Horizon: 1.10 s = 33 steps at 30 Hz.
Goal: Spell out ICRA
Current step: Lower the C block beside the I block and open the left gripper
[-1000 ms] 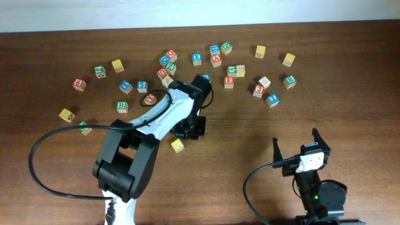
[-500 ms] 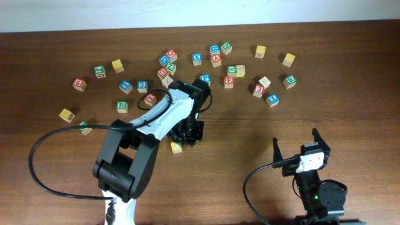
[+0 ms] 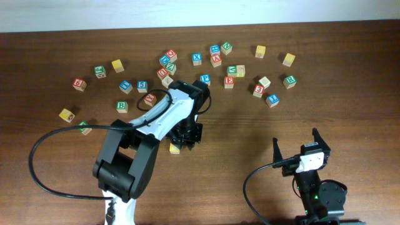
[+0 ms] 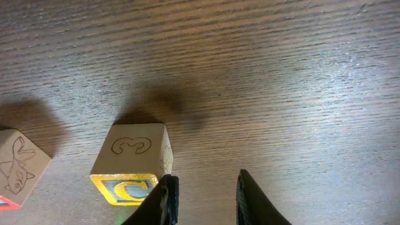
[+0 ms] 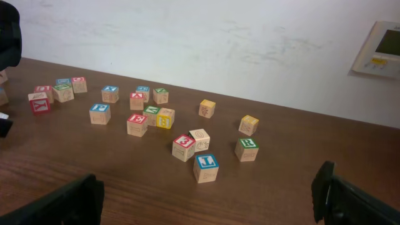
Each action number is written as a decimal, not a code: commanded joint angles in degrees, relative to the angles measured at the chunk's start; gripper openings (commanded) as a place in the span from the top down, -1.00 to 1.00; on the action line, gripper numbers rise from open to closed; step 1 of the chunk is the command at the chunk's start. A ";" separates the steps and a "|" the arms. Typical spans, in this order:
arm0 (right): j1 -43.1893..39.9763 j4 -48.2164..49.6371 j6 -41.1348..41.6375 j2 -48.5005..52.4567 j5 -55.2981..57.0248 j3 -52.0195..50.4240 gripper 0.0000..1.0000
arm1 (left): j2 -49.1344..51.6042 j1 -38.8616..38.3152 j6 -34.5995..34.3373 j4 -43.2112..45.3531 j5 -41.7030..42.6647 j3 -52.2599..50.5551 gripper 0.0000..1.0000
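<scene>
A yellow-faced block printed "C" (image 4: 131, 172) lies on the wood just outside my left gripper (image 4: 203, 197). Its side touches the left finger (image 4: 166, 199). The jaws stand a little apart with only bare table between them. Overhead, the same yellow block (image 3: 175, 148) sits at the front-left of the left gripper (image 3: 187, 132). The green "R" cube (image 3: 289, 80) (image 5: 247, 149) stands at the far right of the scatter. A red "A" cube (image 3: 216, 60) lies in the back row. The red "I" I cannot pick out. My right gripper (image 3: 295, 147) (image 5: 209, 203) rests wide open near the front right.
Many letter cubes are scattered along the back of the table (image 3: 350, 112). Among them are a red "E" (image 3: 229, 81), a red "3" (image 5: 184, 147) and a blue-framed cube (image 5: 205, 167). A cube (image 4: 15, 169) with an animal drawn on its face lies left of the yellow block. A black cable (image 3: 37, 156) loops at the front left.
The left gripper has slid a short way toward the front-left, and the yellow block beside it has shifted the same way. The right arm has not moved.
</scene>
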 commanded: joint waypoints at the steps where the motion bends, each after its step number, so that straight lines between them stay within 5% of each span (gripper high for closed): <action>1: -0.33 -0.33 0.17 -0.37 0.46 -0.28 -0.97 | -1.20 -0.22 0.90 -0.04 -0.72 -0.20 0.54; 10: -0.33 -0.33 0.17 -0.37 0.48 -0.28 -0.96 | -1.20 -0.26 0.83 1.09 -5.07 -0.20 0.72; 33: -0.33 -0.33 0.17 -0.37 0.48 -0.28 -0.96 | -1.20 -0.28 0.90 0.02 -5.57 -0.22 0.76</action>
